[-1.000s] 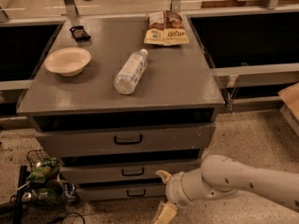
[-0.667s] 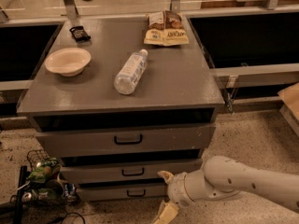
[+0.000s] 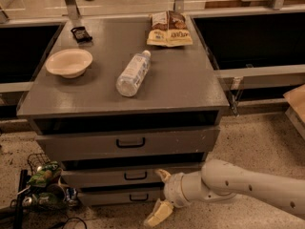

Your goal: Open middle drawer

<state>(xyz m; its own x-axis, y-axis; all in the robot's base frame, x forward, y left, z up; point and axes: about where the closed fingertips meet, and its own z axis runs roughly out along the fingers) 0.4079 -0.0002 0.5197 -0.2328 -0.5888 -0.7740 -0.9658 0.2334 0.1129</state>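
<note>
The grey cabinet has three stacked drawers. The middle drawer has a medium-height grey front and a small black pull handle at its centre; it looks closed. My gripper is open in front of the lower drawers, just right of that handle. The upper finger is level with the middle drawer's front, close to it. The lower finger hangs below the bottom drawer. It holds nothing.
A taller top drawer and a short bottom drawer flank the middle one. On top lie a bowl, a plastic bottle, a snack bag and a small dark packet. Wire clutter sits on the floor at the left.
My gripper has edged slightly up and left toward the middle drawer's front. Nothing else has moved.
</note>
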